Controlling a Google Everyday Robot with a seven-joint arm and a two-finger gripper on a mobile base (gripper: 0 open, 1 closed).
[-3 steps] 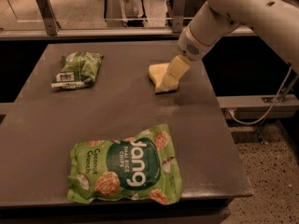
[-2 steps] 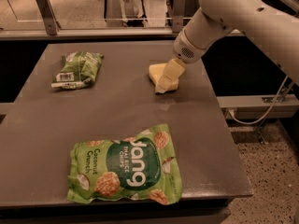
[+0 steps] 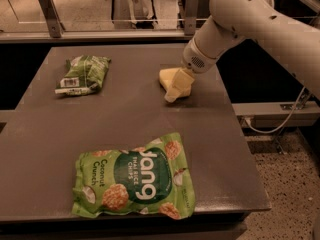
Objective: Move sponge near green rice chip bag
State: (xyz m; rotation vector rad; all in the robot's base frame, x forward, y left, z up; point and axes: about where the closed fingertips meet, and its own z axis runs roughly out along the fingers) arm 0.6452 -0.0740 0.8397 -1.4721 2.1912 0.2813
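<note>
The pale yellow sponge [image 3: 168, 76] lies on the dark table [image 3: 125, 119] at the back right. My gripper [image 3: 176, 90] reaches down from the white arm [image 3: 250, 19] on the right and lies over the sponge's near right part, hiding some of it. The large green rice chip bag [image 3: 134, 182] with white "jang" lettering lies flat near the table's front edge, well apart from the sponge.
A smaller green bag with a white label strip [image 3: 83, 74] lies at the back left of the table. The table's right edge runs close to the sponge. Metal rails and posts [image 3: 47, 9] stand behind the table.
The arm has swung left and lower, bringing the gripper further over the sponge. The sponge and both bags have not moved.
</note>
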